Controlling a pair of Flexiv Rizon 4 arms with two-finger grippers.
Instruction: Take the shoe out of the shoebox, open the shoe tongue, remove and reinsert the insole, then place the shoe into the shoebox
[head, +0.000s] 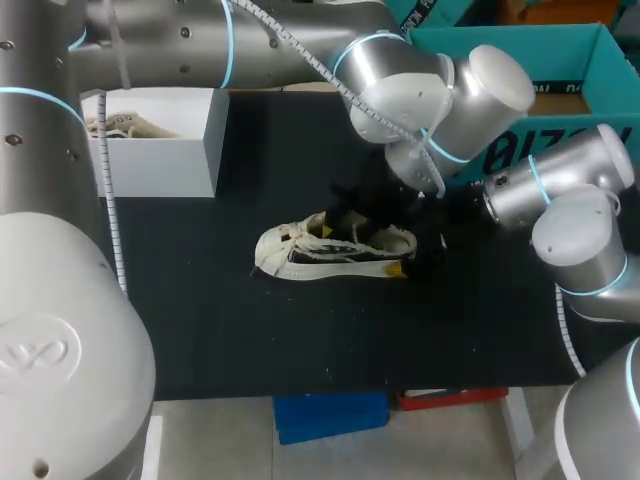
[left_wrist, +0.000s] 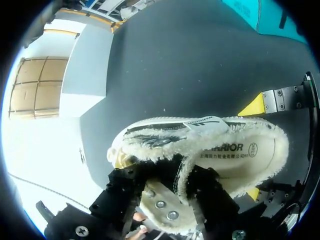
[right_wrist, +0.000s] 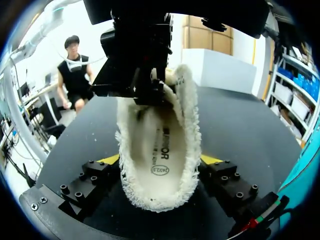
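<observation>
Lying mid-bench (head: 300, 330) outside the shoebox (head: 160, 165), shoe (head: 335, 247) gripped: right jaws on heel, left jaws on fleecy upper. Insole (right_wrist: 161, 160) not yet out; reinsertion, reboxing remain.

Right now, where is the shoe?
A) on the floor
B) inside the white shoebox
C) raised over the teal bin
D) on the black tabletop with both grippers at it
D: the shoe lies on the black tabletop, outside the shoebox, with the left gripper and right gripper on it.

Shoe (head: 335, 245) lies on black table (head: 250, 340); white shoebox (head: 165, 150) well apart.
</observation>
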